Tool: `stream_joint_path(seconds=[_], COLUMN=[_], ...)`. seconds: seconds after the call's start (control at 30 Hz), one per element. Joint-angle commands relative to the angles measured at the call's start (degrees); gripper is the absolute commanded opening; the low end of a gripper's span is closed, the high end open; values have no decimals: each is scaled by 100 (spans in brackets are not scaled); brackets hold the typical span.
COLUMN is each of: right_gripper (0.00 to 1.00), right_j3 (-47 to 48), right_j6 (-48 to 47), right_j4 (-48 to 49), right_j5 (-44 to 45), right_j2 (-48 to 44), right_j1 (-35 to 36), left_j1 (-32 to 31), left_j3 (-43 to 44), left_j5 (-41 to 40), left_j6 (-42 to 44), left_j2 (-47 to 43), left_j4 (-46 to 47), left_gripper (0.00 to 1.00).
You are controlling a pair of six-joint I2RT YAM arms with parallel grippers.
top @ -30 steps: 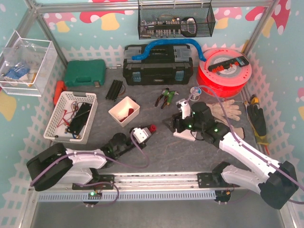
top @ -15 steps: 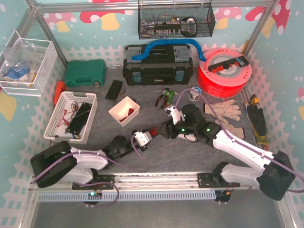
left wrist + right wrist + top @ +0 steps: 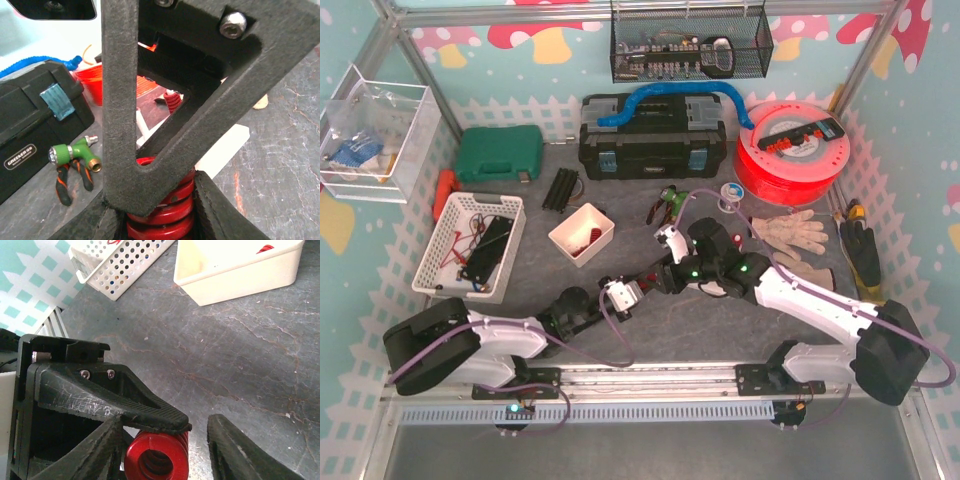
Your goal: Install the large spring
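Both arms meet at the large red coil spring [image 3: 152, 459], just near-right of the small cream plastic bin [image 3: 596, 250].

My left gripper [image 3: 632, 287] is clenched on the spring. In the left wrist view I see the red coils pinched between its black pads, and the right wrist view shows its ribbed black finger [image 3: 145, 407] pressed onto the top coil. My right gripper [image 3: 658, 279] is spread around the spring. One finger [image 3: 235, 450] stands off it, with grey marbled tabletop [image 3: 240, 365] showing in the gap. The other sits close beside it, and I cannot tell whether it touches. A small red piece [image 3: 265, 248] lies inside the bin, apart from the spring.
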Motion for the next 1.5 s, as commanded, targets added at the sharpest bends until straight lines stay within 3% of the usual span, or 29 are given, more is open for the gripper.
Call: stream_joint_path(seconds=[0.0,0.4,0.43,0.6,0.73,0.9,1.03,1.07,1.1,1.2,1.47], right_gripper=[47,55,53,17,0,0,0,0,0,0,0], right_j3=[66,160,161,309,433,592,772,802,824,951,1428], right_j6=[-58,-340,-334,-361,-285,-228,-259,-263,-276,-320,-540], right_j4=[-11,-299,-290,-173,-118,-309,-767,-845,-909,-1125,-1411], right_j5=[-154,-265,-192,-132,282,1594,2891,3174,3421,3815,3526], right_j2=[69,379,384,466,380,44,-154,-200,-238,-242,560], right_j1=[64,64,64,64,64,20,-167,-245,-323,-771,-2026], left_j1=[-61,-71,-70,-71,-70,34,200,227,247,280,290], left_j3=[92,27,29,46,172,444,566,563,560,514,387], left_j5=[20,-178,-130,-145,-516,-1017,-1264,-1307,-1370,-1642,-2118], left_j6=[60,48,58,50,-49,-558,-946,-1019,-1047,-1064,-848], left_j2=[-242,-310,-307,-272,-125,71,54,36,8,-78,-356], left_j4=[369,541,532,441,320,32,-224,-246,-257,-260,-240], left_gripper=[10,10,10,13,30,61,71,94,98,99,99])
